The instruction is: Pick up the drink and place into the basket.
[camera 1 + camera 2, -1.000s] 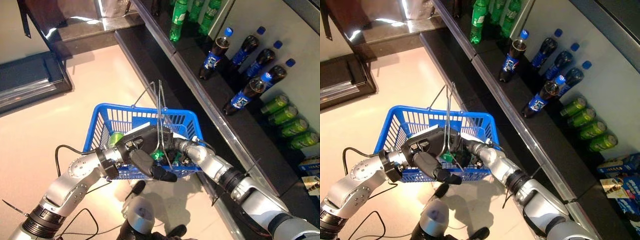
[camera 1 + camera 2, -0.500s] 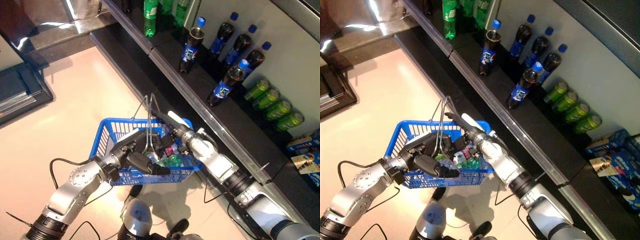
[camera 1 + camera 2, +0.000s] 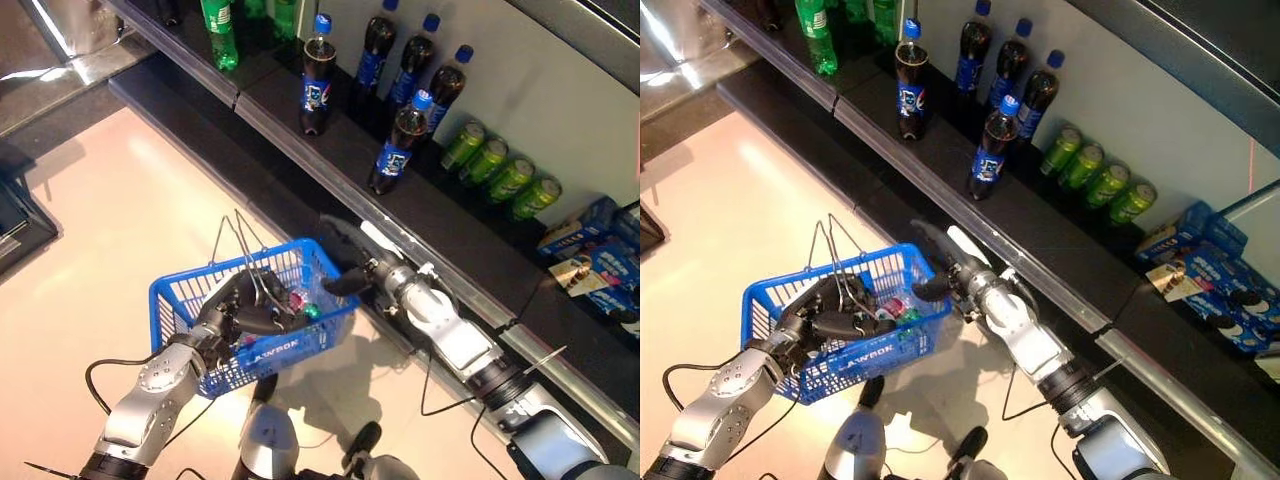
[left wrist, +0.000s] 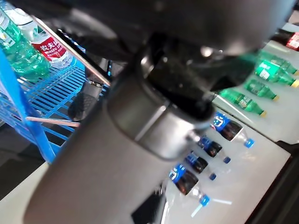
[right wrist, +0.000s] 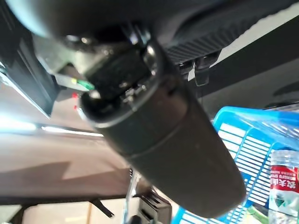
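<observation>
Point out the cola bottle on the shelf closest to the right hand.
The front cola bottle, standing nearest the shelf edge. It is closest to the right hand; the other four stand farther back or farther along the shelf.

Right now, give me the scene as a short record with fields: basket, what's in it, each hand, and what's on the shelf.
basket: blue basket, hanging above the floor by its wire handles
contents: bottles with red and green labels
left hand: left hand curled round the wire handles
right hand: right hand just outside the basket's shelf-side rim, fingers extended, holding nothing
shelf: dark cola bottles, green cans, green bottles
</observation>
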